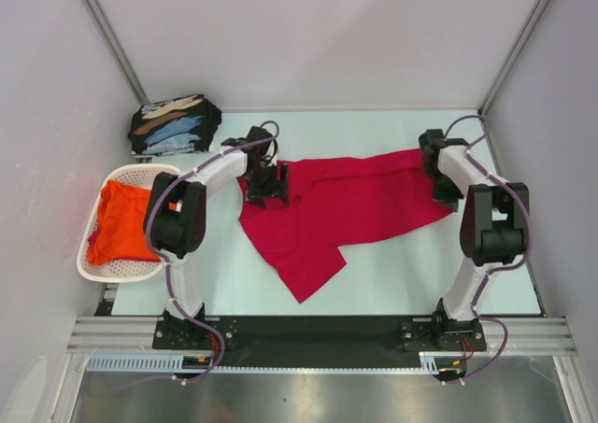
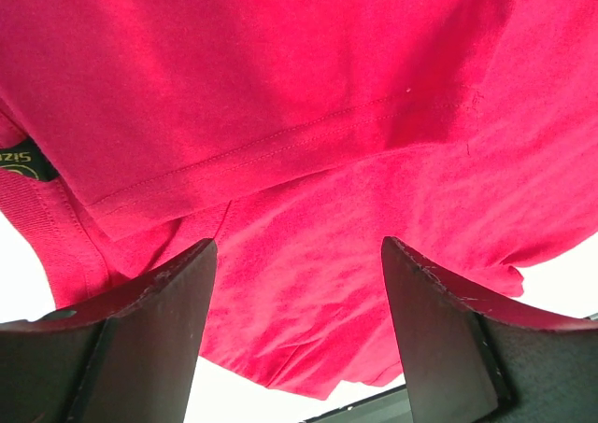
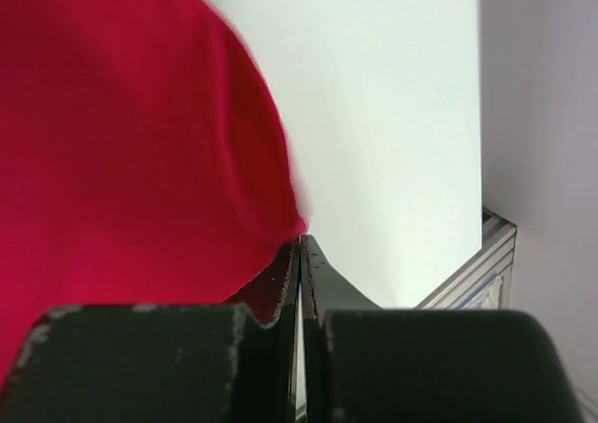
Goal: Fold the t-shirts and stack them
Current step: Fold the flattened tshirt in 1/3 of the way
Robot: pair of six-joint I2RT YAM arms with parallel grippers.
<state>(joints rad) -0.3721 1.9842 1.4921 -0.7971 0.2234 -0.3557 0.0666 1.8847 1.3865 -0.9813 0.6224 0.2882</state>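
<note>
Crimson t-shirt [image 1: 346, 204] mid-table, white basket [image 1: 121, 272] at left — orange shirt [image 1: 121, 219] inside

Open table [image 1: 420, 264] nearside right, basket [image 1: 112, 270] at left edge, black shirts [image 1: 173, 126] far-left

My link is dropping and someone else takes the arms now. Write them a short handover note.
Left pincer: open, over the collar end of the red t-shirt.
Right pincer: shut on that shirt's right edge.
The red t-shirt lies partly folded on the table. The orange t-shirt sits in the basket.
Done: black t-shirts folded at the far left.
To do: fold red, then orange, stack both.
</note>
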